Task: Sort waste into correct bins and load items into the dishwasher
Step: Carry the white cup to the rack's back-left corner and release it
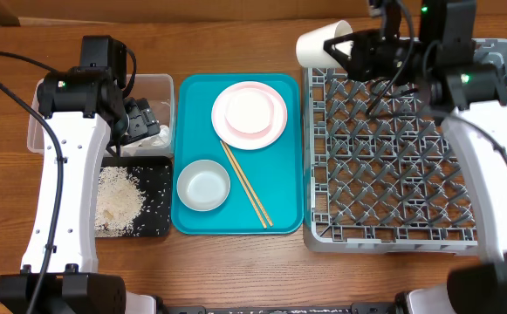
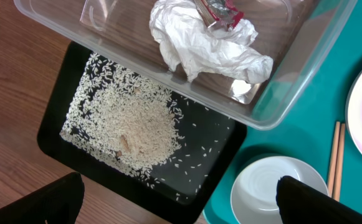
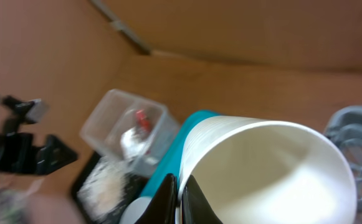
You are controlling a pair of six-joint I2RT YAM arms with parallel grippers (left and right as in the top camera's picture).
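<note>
The small white cup (image 1: 323, 44) is held by its rim in the closed right gripper (image 1: 356, 52), tipped sideways with its base pointing left, over the far left corner of the large grey pegged dish rack (image 1: 410, 240), whose pegs lie below and rightward.

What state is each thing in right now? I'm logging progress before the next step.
white cup: tipped sideways, pinched at its rim by the right gripper, near the dish rack's corner.
dish rack: no dishes in it.
clear tub: holds napkin and red wrapper.
black tray: holds rice.
pink bowl: sitting on pink plate.
white bowl: upright, empty.
chopsticks: lying on teal tray.
left gripper: open, holding nothing.
</note>
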